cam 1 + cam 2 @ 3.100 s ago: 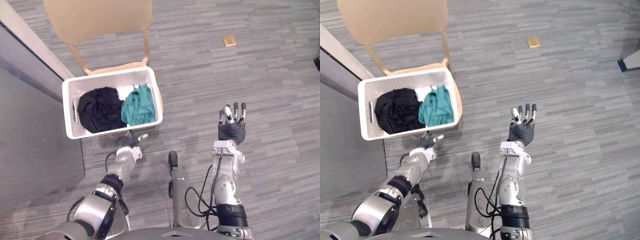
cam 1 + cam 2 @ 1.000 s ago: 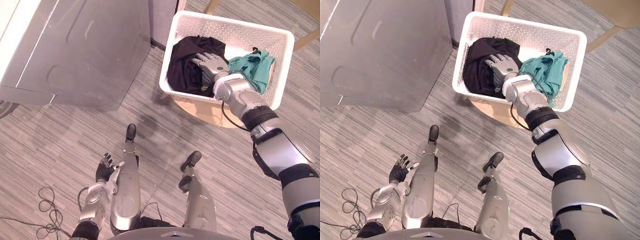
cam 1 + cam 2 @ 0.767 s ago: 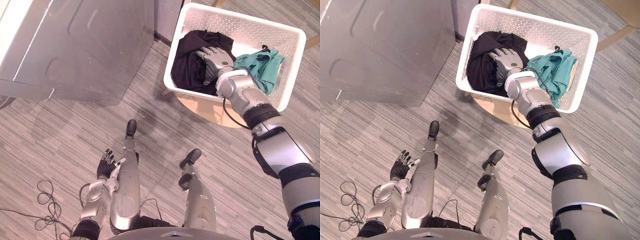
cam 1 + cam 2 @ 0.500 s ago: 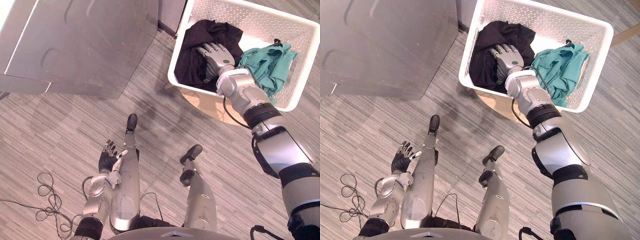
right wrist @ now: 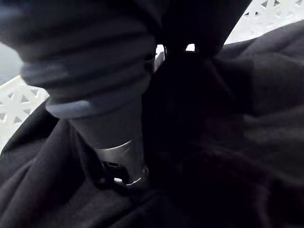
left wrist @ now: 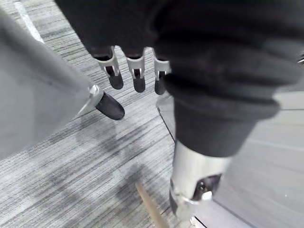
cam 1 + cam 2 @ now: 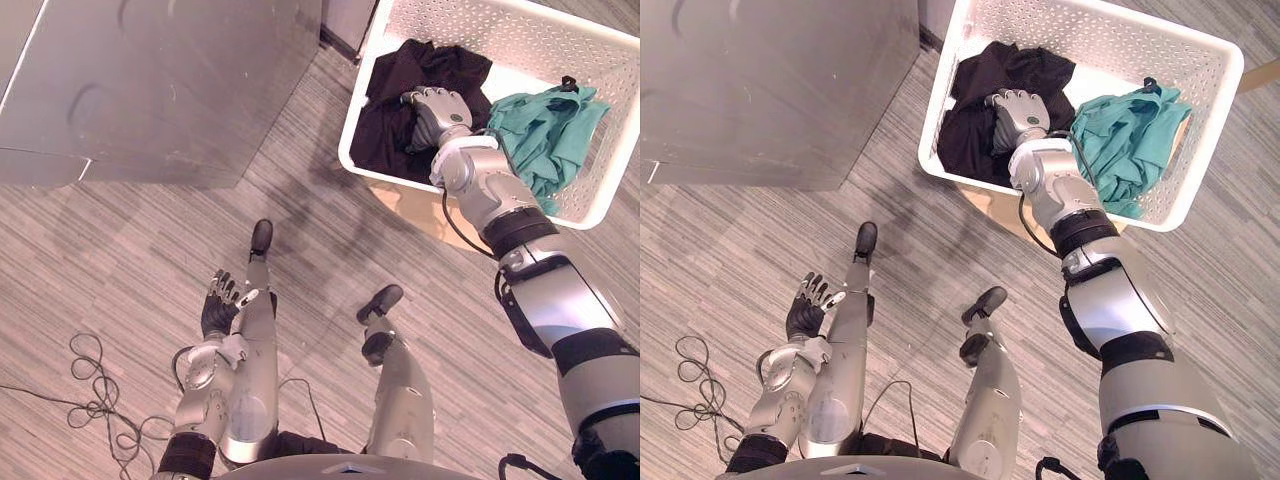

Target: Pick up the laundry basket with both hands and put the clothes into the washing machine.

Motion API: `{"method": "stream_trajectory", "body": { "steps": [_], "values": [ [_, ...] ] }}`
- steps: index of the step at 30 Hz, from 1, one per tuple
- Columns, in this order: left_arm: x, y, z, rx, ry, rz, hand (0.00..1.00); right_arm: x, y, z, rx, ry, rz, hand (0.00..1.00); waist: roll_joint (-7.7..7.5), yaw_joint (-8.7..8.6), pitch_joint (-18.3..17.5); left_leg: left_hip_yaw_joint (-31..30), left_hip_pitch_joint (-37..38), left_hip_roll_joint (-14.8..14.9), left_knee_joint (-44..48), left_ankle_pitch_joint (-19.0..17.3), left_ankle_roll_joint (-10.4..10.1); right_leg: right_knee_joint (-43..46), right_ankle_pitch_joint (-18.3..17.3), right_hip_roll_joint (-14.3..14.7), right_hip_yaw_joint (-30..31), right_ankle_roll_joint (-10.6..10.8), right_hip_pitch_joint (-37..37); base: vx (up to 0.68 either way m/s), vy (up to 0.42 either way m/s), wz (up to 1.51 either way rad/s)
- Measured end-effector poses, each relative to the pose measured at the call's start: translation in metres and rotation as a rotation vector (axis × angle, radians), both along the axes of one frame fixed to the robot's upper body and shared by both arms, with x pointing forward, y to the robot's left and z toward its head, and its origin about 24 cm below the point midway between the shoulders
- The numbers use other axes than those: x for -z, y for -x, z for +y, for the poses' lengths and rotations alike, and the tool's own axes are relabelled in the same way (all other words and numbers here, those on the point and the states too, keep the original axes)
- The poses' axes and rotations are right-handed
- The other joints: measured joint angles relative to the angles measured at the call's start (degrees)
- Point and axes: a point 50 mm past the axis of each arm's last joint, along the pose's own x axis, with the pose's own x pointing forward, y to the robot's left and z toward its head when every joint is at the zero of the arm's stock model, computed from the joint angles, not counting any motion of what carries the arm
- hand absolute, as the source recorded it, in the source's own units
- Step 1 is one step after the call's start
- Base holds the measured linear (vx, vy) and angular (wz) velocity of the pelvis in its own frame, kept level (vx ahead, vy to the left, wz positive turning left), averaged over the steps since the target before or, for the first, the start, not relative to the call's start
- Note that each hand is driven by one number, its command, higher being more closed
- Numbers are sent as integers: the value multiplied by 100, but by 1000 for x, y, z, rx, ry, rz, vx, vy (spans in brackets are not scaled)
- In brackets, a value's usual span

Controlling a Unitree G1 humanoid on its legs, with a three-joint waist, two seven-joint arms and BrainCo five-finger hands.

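Observation:
A white perforated laundry basket (image 7: 358, 112) stands at the upper right on a wooden seat (image 7: 418, 206). Inside lie a black garment (image 7: 390, 115) and, to its right, a teal garment (image 7: 545, 125). My right hand (image 7: 440, 106) reaches into the basket, and its fingers curl down into the black garment. In the right wrist view the black cloth (image 5: 237, 142) bunches around the thumb (image 5: 121, 161), with the basket wall (image 5: 14, 102) behind. My left hand (image 7: 217, 312) hangs low at the lower left, open and holding nothing, its straight fingers (image 6: 137, 71) over the floor.
The grey washing machine (image 7: 150, 80) takes up the upper left, its corner close to the basket's left side. Grey striped carpet (image 7: 120, 250) stretches between the machine and me.
My right hand's fingers, flat on the black garment before, have curled into it. The camera has shifted, sliding the basket up and to the right. My left hand has come down slightly.

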Motion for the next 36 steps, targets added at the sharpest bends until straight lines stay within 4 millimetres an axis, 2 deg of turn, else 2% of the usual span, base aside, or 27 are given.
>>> {"method": "stream_trajectory", "body": {
  "steps": [4,7,14,16,19,22,24,26,27,28,29,30,32,36],
  "values": [
    [1,1,-1,-4,6,3,0,8,0,4,-7,-9,19,100,-24,-4,-8,-1,0,3,7,-13,25,25,-4,-3,-2,-6,1,0,0,0],
    [1,1,-1,-13,4,9,0,19,0,8,-14,-18,48,100,-96,-10,-43,-2,0,3,4,9,-7,26,-4,-4,-13,-7,8,0,0,0],
    [-3,2,0,-18,5,-11,0,20,0,7,-6,-23,50,100,-135,-43,-65,-10,5,4,3,37,-19,32,-3,-6,-29,-7,23,0,0,0],
    [-3,3,1,-23,3,-12,0,25,1,5,3,-34,60,100,-236,-49,-133,-10,9,7,2,38,-21,31,-3,-6,-27,-7,23,0,0,0],
    [-1,6,2,-28,5,-1,0,25,1,-2,41,-134,37,100,-323,-65,-190,-10,11,7,2,39,-22,31,-3,-7,-28,-8,27,0,0,0],
    [-1,6,2,-33,11,0,0,17,1,-12,78,-263,-2,100,-329,-68,-199,-13,18,5,0,57,-19,48,0,-10,-30,-11,31,0,0,0],
    [-1,6,2,-46,11,6,0,12,1,-24,109,-508,-39,100,-327,-75,-199,-16,29,3,0,70,-18,71,0,-17,-30,-12,35,0,0,0],
    [-1,6,2,-51,12,8,0,8,2,-37,114,-893,-83,100,-326,-103,-205,-18,36,-9,1,85,-17,100,0,-37,-30,-12,33,0,0,0],
    [-1,6,2,-52,15,8,0,7,2,-40,114,-993,-98,100,-325,-111,-205,-17,37,-13,1,89,-17,107,0,-44,-30,-12,33,-14,-14,3],
    [0,6,2,-57,20,10,0,5,4,-49,105,-1312,-158,100,-324,-139,-208,-17,40,-24,9,96,-13,125,0,-63,-28,-12,33,0,0,0],
    [0,6,2,-63,19,13,0,5,6,-55,94,-1515,-201,100,-322,-150,-209,-17,40,-28,20,97,-11,141,0,-75,-26,-12,33,0,0,0],
    [0,6,2,-64,19,14,0,5,7,-57,89,-1596,-220,100,-322,-158,-209,-17,41,-28,24,97,-11,146,0,-77,-24,-12,33,0,0,0],
    [0,6,3,-74,26,20,0,0,9,-56,21,-1866,-282,100,-320,-209,-210,-10,42,-27,54,97,-11,166,0,-81,0,-13,27,0,0,0],
    [1,7,3,-79,35,25,0,-4,10,-52,-74,-2097,-312,100,-318,-260,-211,33,67,-23,122,88,-1,196,11,-88,78,-28,27,-13,-13,-4]
  ]
}}
